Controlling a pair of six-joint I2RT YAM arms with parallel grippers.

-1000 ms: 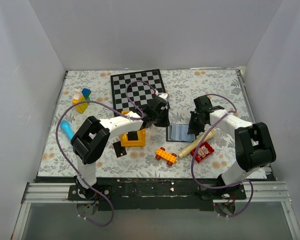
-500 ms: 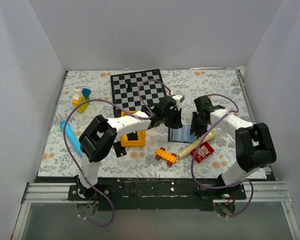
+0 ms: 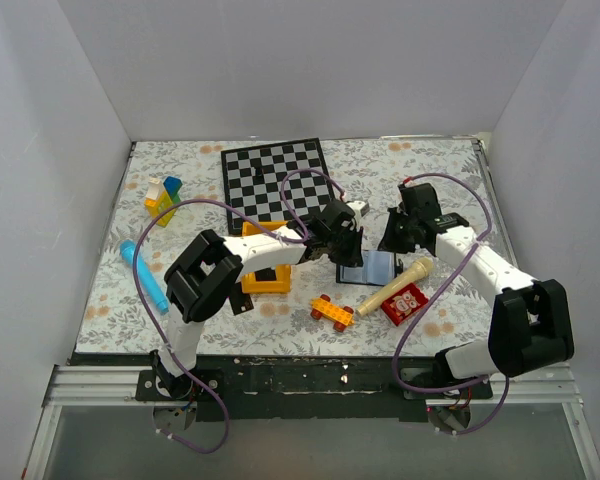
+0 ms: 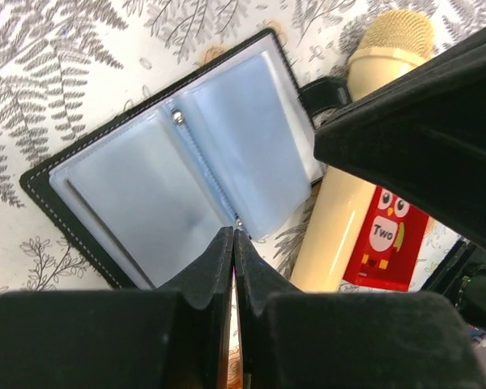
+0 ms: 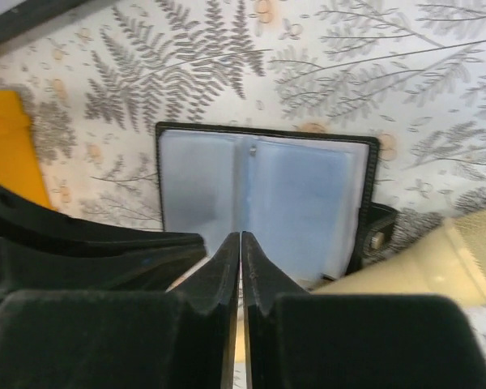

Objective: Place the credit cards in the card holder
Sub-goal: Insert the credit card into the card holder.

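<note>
Over the middle of the desk (image 3: pixel 380 165), left gripper (image 4: pixel 232 235): clenched, tips pressed together; I can make out no card between them.
Right gripper (image 5: pixel 241 237): tips meet too, nothing seen in them.
Card holder (image 4: pixel 178 170): open and flat, blue-grey pockets up, just beyond both grippers' tips, its snap side beside a toy microphone (image 4: pixel 348 203).
Credit cards: one black card (image 3: pixel 241 299) lies well apart, near the yellow block (image 3: pixel 255 283).
Step, as I judge it: getting a card into a pocket.
Doing it well: steady the holder's edge with my right, come in low and edge-on at a pocket mouth, slide rather than press.
</note>
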